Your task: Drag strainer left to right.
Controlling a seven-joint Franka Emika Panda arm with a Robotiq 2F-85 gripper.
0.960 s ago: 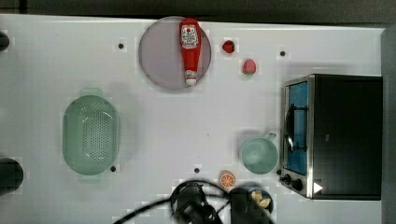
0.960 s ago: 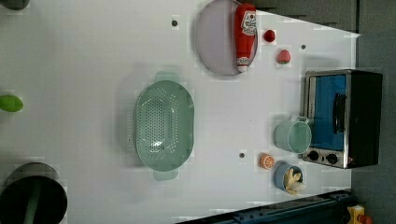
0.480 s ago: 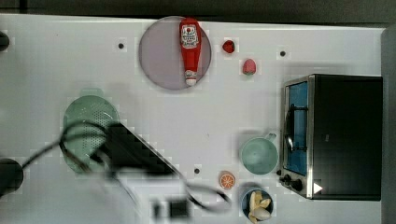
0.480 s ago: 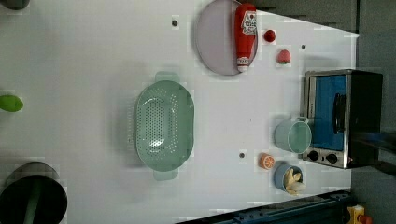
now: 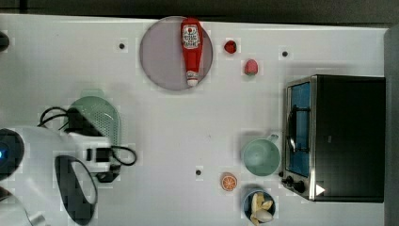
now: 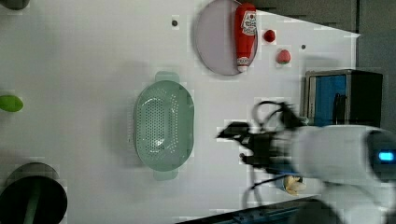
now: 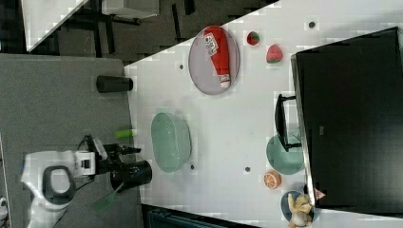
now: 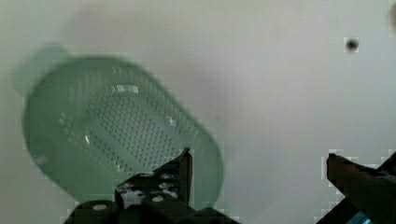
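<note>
Strainer [image 5: 101,115] on white table [image 5: 155,141], gripper [image 8: 257,175] spread wide w/ nothing held.

Top view: strainer is seen at the top view's left, partly covered by the arm's black wrist & cables; plate [image 5: 162,56] w/ ketchup bottle [image 5: 191,49] is set further up, mug [image 5: 260,157] & toaster oven [image 5: 336,136] at the top view's right. Left view: strainer [image 6: 163,125] is shown whole, mid-table, tab handles at both ends; gripper [image 6: 233,131] is held apart from it, toward the left view's right, blurred. Right view: strainer [image 7: 170,141] is placed near the table's edge on the right view's left; arm is seen beyond that edge. Wrist view: strainer [image 8: 112,126] is seen under one finger [image 8: 184,170], the other finger [image 8: 348,170] over bare table; jaws are parted wide, no contact made out.
</note>
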